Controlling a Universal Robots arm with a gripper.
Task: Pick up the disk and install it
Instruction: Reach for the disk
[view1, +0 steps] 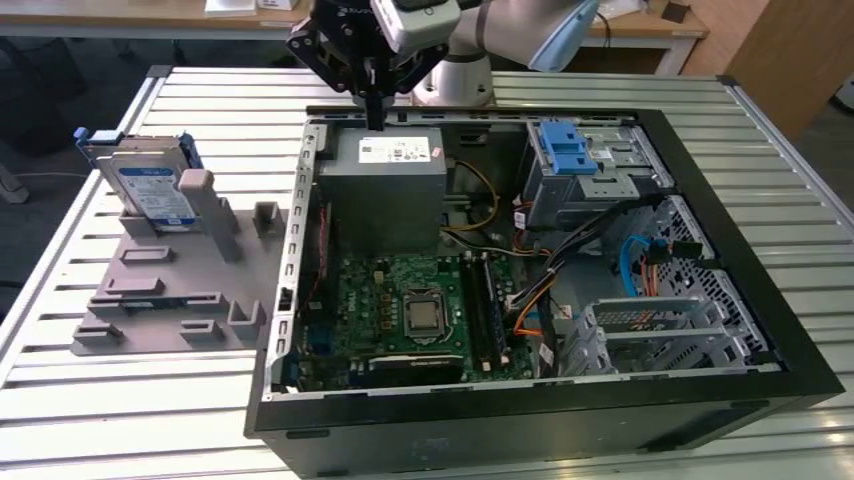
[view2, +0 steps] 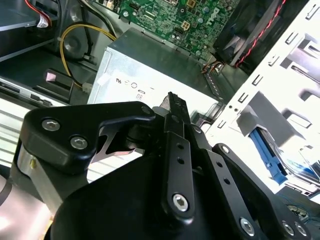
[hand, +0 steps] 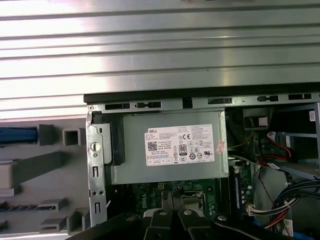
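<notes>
The disk (view1: 144, 185), silver with a blue-and-white label and a blue bracket, stands on edge in a grey holder (view1: 174, 290) on the exterior view's left, outside the computer case. A blue edge of the disk (view2: 270, 157) also shows in the second wrist view, and the first wrist view catches the disk's blue bracket (hand: 17, 135). My gripper (view1: 375, 118) hangs over the back edge of the case, above the grey power supply (view1: 387, 190), well away from the disk. Its fingers (view2: 173, 100) are shut together with nothing between them; the gripper (hand: 172, 195) points down at the power supply (hand: 170, 150).
The open black computer case (view1: 747, 200) fills the middle of the slatted metal table (view1: 80, 400). Inside are the green motherboard (view1: 414, 310), loose cables, and a grey drive cage with a blue latch (view1: 567, 155) at the back on the exterior view's right.
</notes>
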